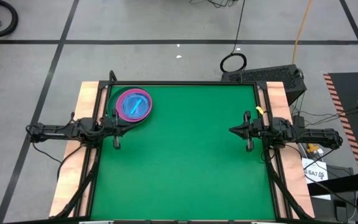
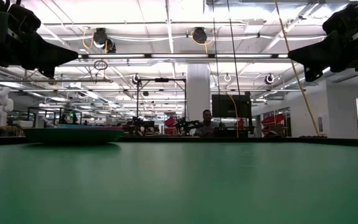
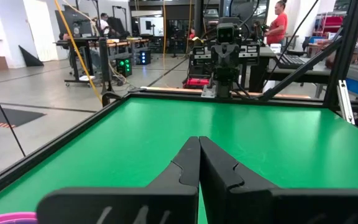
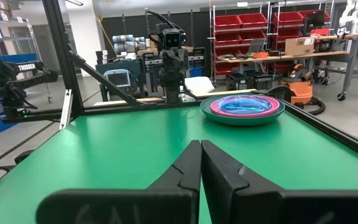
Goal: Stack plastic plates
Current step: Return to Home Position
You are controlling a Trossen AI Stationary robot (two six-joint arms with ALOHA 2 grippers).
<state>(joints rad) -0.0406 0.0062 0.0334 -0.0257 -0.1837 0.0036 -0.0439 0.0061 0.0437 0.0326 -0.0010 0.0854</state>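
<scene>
The plastic plates [image 1: 133,106] stand in one stack on the green table's far left part: a dark green plate at the bottom, pink and magenta rims above it, a translucent cyan plate on top [image 4: 244,104]. The stack's bottom plate rests flat on the table [image 2: 73,134]. My left gripper [image 1: 127,122] hovers level above the table's left edge, just near of the stack, fingers shut [image 3: 199,163] and touching nothing. My right gripper [image 1: 231,130] hovers level at the table's right edge, fingers shut [image 4: 200,167] and touching nothing.
A black frame [image 1: 185,83] runs round the green table [image 1: 185,168], with wooden boards along the left and right sides. Cables and a black box [image 1: 272,76] lie on the floor beyond the far edge. People stand in the room behind the table.
</scene>
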